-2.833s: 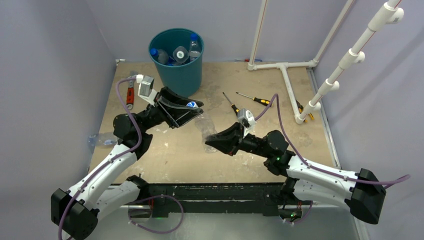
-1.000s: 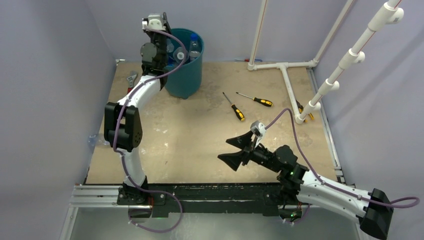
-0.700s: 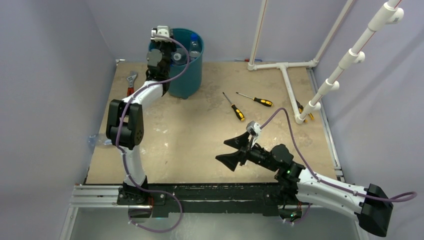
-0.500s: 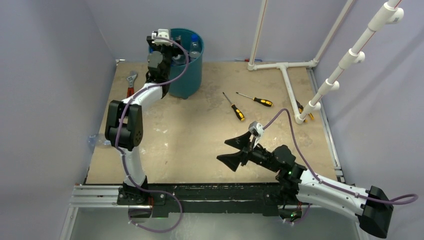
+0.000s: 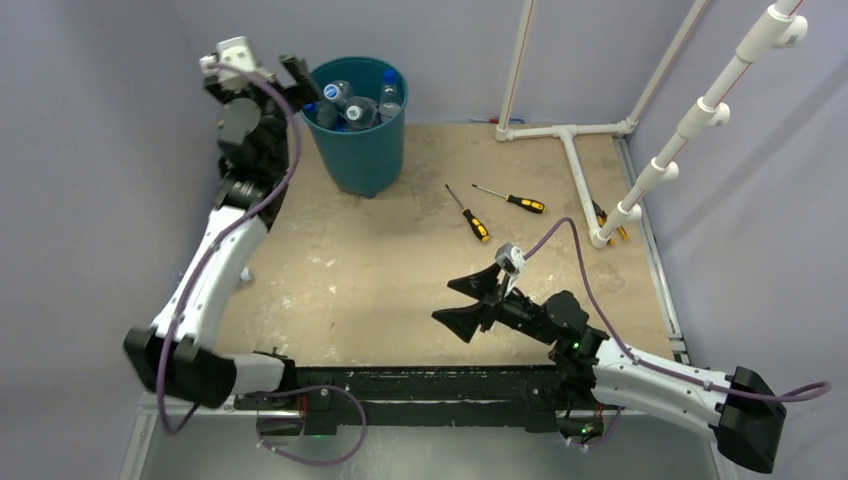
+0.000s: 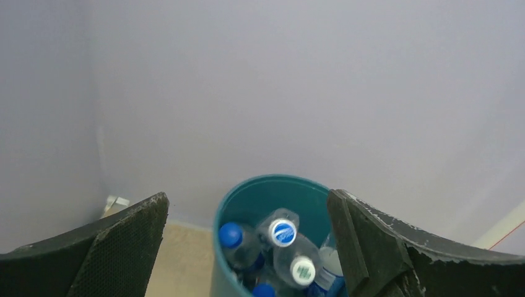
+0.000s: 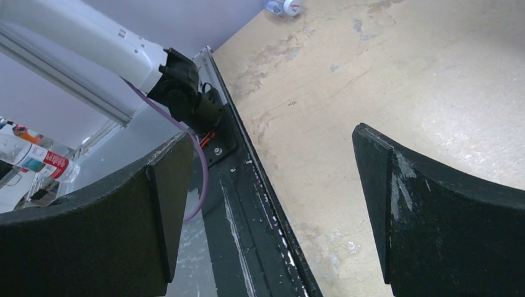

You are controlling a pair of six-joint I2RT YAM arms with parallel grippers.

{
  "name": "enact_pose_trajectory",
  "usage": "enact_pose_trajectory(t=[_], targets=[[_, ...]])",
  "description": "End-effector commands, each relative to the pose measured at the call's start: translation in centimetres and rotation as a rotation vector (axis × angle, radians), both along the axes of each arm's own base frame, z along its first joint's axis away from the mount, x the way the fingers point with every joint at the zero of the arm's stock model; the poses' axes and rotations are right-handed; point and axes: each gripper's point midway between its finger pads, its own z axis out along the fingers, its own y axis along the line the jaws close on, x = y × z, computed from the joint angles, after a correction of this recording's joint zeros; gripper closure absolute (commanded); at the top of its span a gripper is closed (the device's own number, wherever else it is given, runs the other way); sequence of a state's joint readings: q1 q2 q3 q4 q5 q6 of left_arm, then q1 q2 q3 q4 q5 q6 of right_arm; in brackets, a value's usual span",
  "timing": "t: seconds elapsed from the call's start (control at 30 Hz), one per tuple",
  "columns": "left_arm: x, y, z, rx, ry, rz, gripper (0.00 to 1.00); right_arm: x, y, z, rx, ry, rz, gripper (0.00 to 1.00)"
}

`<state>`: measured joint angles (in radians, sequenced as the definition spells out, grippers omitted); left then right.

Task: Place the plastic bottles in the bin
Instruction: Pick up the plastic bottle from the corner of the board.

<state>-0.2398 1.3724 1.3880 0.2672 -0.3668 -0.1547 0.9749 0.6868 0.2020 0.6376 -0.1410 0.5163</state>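
Note:
The teal bin (image 5: 365, 155) stands at the back left of the table and holds several clear plastic bottles (image 5: 350, 105). In the left wrist view I look down into the bin (image 6: 272, 180) and see bottles with a blue cap (image 6: 230, 235), a Pepsi cap (image 6: 283, 232) and a green-cross cap (image 6: 303, 270). My left gripper (image 5: 298, 85) hangs open and empty, above and to the left of the bin's rim. My right gripper (image 5: 443, 300) is open and empty, low over the table near the front. One more bottle (image 7: 282, 6) lies by the table's left edge.
Two yellow-and-black screwdrivers (image 5: 468, 215) (image 5: 512, 200) lie right of the bin. A white pipe frame (image 5: 575, 165) occupies the back right. The black front rail (image 7: 247, 204) runs below my right gripper. Purple walls close in the left and back.
The left gripper opened above the bin and let a bottle go into it, then the arm swung back to the left of the rim. The right arm moved lower and its gripper opened.

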Motion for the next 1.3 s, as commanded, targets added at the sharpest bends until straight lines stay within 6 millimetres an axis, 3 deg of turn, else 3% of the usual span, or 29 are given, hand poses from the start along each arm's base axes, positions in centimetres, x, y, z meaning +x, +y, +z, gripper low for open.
enact_pose_trajectory(t=[0.0, 0.07, 0.17, 0.27, 0.37, 0.47, 0.7, 0.9, 0.97, 1.13, 1.27], targets=[[-6.8, 4.9, -6.9, -0.247, 0.247, 0.225, 0.01, 0.3, -0.2, 1.4, 0.069, -0.029, -0.020, 0.02], [-9.5, 4.8, -10.3, -0.359, 0.280, 0.207, 0.01, 0.3, -0.2, 1.1, 0.074, -0.014, -0.023, 0.02], [-11.8, 4.2, -16.4, -0.401, 0.326, 0.152, 0.01, 0.0, -0.2, 0.6, 0.073, 0.000, -0.012, 0.02], [-13.5, 5.5, -24.4, -0.464, 0.520, 0.306, 0.01, -0.1, -0.3, 0.1, 0.045, 0.008, -0.007, 0.02], [-14.6, 6.2, -29.1, -0.549, 0.653, 0.445, 0.01, 0.0, -0.6, -0.5, 0.007, 0.018, -0.021, 0.02], [-15.6, 7.2, -30.6, -0.610, 0.671, 0.567, 0.01, 0.0, -1.0, -0.9, -0.009, 0.022, -0.035, 0.02], [-18.9, 12.1, -31.2, -0.661, 0.583, 0.903, 0.02, -0.3, -1.1, -1.3, -0.009, 0.040, -0.026, 0.02], [-21.3, 17.4, -36.1, -0.807, 0.701, 1.096, 0.05, -0.5, 0.1, -0.7, -0.025, 0.034, 0.022, 0.03], [-20.9, 18.2, -36.4, -0.839, 0.683, 1.099, 0.06, -0.5, 0.3, -0.5, -0.022, 0.030, 0.031, 0.03], [-19.6, 20.1, -35.0, -0.786, 0.623, 1.125, 0.06, -0.6, 0.1, -0.6, -0.029, 0.031, 0.030, 0.03], [-19.4, 21.6, -36.7, -0.826, 0.641, 1.154, 0.06, -0.7, 0.0, -1.2, -0.044, 0.032, 0.029, 0.03]])
